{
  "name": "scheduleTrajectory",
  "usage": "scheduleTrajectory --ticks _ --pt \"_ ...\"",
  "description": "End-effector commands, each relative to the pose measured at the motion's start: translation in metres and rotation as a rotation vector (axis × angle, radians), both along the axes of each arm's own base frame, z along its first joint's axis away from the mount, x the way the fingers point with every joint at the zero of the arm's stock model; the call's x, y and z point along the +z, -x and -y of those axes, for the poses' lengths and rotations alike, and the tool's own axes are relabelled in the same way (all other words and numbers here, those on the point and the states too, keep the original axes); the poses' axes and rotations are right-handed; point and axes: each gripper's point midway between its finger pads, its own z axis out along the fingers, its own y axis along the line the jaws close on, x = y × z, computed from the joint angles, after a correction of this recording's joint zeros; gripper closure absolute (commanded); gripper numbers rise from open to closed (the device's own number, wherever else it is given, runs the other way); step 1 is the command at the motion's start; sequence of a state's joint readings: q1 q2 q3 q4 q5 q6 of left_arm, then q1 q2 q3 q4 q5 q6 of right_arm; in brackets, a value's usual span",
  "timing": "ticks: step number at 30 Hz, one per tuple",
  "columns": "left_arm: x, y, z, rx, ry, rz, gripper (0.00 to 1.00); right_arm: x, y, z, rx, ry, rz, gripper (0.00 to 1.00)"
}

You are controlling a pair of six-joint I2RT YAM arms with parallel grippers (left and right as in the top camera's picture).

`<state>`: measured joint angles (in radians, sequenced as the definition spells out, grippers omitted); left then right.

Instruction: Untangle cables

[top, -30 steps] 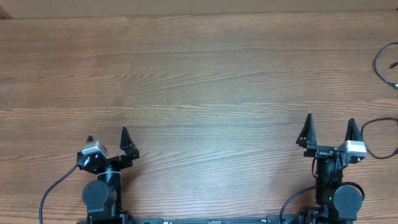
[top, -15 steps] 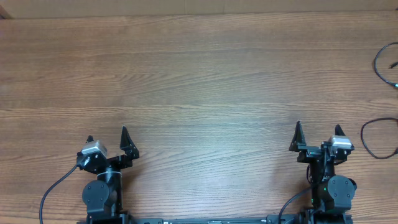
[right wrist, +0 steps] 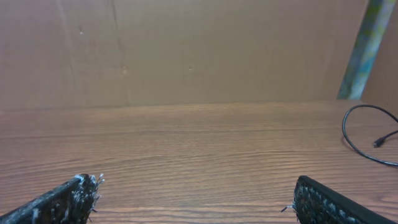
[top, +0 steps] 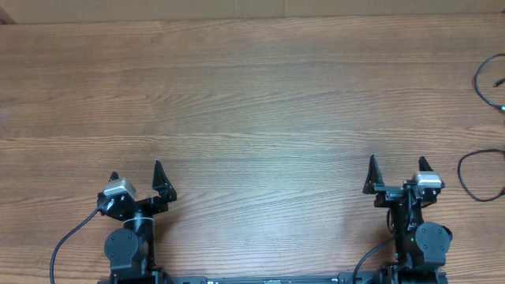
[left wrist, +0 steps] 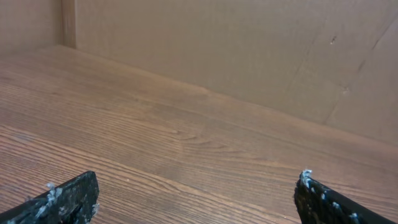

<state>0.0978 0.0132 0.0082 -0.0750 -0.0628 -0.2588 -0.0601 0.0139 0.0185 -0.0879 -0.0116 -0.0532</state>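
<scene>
The cables lie at the far right edge of the table [top: 252, 95], and both run out of the overhead picture there. The first cable [top: 476, 79] curves near the far right corner, with a small plug [top: 497, 82] at its end. The second cable [top: 461, 170] makes a loop closer to the robot. Where they can be seen, the two lie apart and do not cross. No knot shows, but the parts past the edge are hidden, so I cannot tell if they are tangled there. The right wrist camera shows one thin black curve [right wrist: 346, 130] with a plug on the wood, off to the right. It looks like the first cable. The right gripper [top: 398, 162] sits near the robot's side of the table, beside the second cable but not touching it. Its jaws are wide open and hold nothing. The left gripper [top: 136, 171] is far away on the other side, also wide open and empty, with only bare wood and a brown cardboard wall [left wrist: 205, 43] in front of it. I think the job is either almost done or not really begun. If any tangle is left, it is off to the right, and the right arm is the closer one to reach it.
</scene>
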Motion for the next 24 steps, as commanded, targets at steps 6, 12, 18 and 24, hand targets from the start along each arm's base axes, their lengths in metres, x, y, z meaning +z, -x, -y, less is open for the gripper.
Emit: scheduleTrajectory --ticks 6,12,18,24 --pt "0.0006 -0.0002 0.0027 -0.015 -0.015 0.004 0.01 -0.0019 0.0 -0.0023 0.016 0.0 0.004 0.0" --pt "0.0006 -0.0002 0.0026 -0.015 -0.015 0.004 0.0 -0.002 0.0 -0.0004 0.006 0.001 0.004 0.0" --pt "0.0006 -0.0002 0.0027 -0.015 -0.015 0.004 0.0 -0.0017 0.0 -0.0004 0.005 -0.007 0.005 0.0" --pt "0.0006 -0.0002 0.0026 -0.015 -0.015 0.004 0.0 -0.0017 0.0 -0.0003 0.005 -0.006 0.005 0.0"
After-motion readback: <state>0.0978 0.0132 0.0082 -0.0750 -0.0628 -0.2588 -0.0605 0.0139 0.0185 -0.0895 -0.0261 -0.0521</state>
